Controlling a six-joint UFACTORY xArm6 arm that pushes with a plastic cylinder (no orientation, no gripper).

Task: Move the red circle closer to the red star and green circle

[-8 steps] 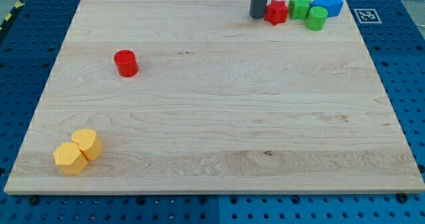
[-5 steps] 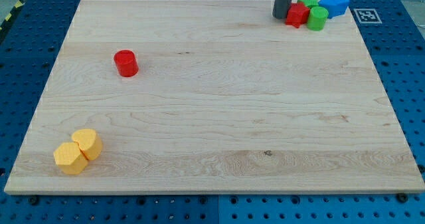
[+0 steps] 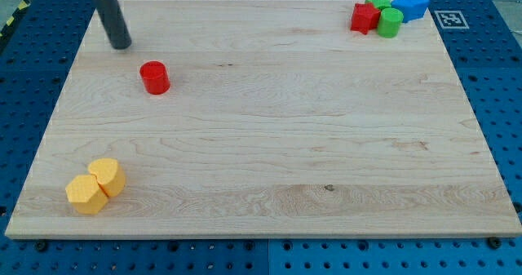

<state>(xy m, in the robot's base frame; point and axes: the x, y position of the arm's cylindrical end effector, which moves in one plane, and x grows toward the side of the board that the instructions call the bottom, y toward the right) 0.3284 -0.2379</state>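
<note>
The red circle [image 3: 154, 77] stands on the wooden board at the view's upper left. My tip [image 3: 121, 44] rests on the board just up and to the left of it, a short gap apart. The red star [image 3: 364, 18] and the green circle [image 3: 390, 23] sit close together at the view's top right corner, far from the red circle.
A green star [image 3: 378, 1] and a blue block [image 3: 410, 5] crowd behind the red star and green circle near the board's top edge. Two yellow blocks [image 3: 95, 186] touch each other at the view's bottom left. A marker tag [image 3: 451, 19] lies off the board's right side.
My tip pushed the red star right against the green blocks, then moved far left across the board to beside the red circle. The red circle has not moved.
</note>
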